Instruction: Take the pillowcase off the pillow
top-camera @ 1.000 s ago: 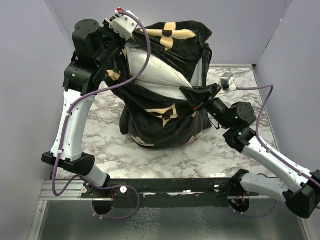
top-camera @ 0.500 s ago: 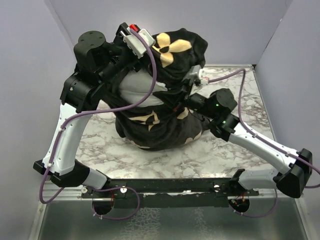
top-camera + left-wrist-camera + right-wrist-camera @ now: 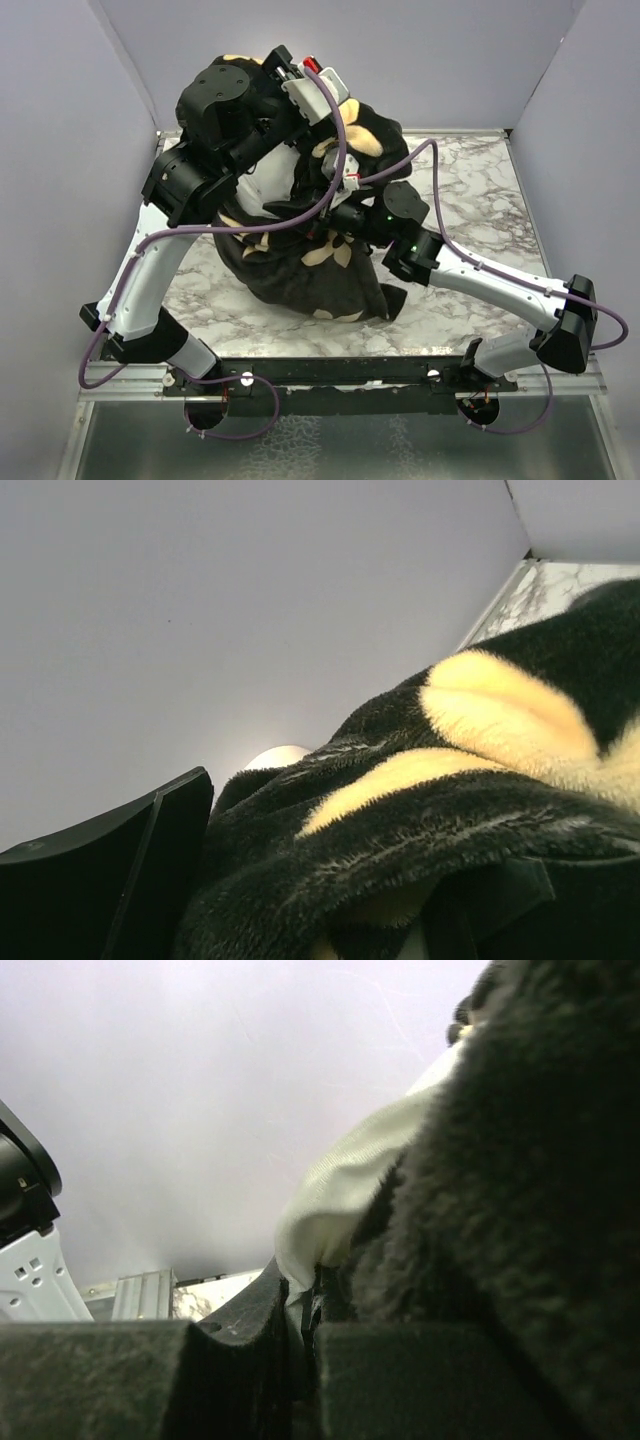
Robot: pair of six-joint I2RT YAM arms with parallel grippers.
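Observation:
The black pillowcase [image 3: 300,280] with tan motifs sits bunched around the white pillow [image 3: 275,185] at the table's middle. Part of the pillow shows through the cover's opening on the left. My left gripper [image 3: 330,880] is high over the bundle's top, jaws wide apart. The furry pillowcase [image 3: 420,810] lies draped across the gap between its fingers [image 3: 110,880]. My right gripper [image 3: 328,215] reaches in from the right. In the right wrist view it [image 3: 310,1310] is shut on a pale fold at the pillowcase's edge [image 3: 340,1190], with black fur beside it.
The marble tabletop [image 3: 470,180] shows to the right and front of the bundle. Grey walls close in the left, back and right. A black rail [image 3: 330,370] runs along the near edge. Purple cables [image 3: 340,150] loop over the bundle.
My left gripper has opened and swung right over the bundle's top. The right arm has pulled left with the fabric. The bundle has shifted left and sunk lower.

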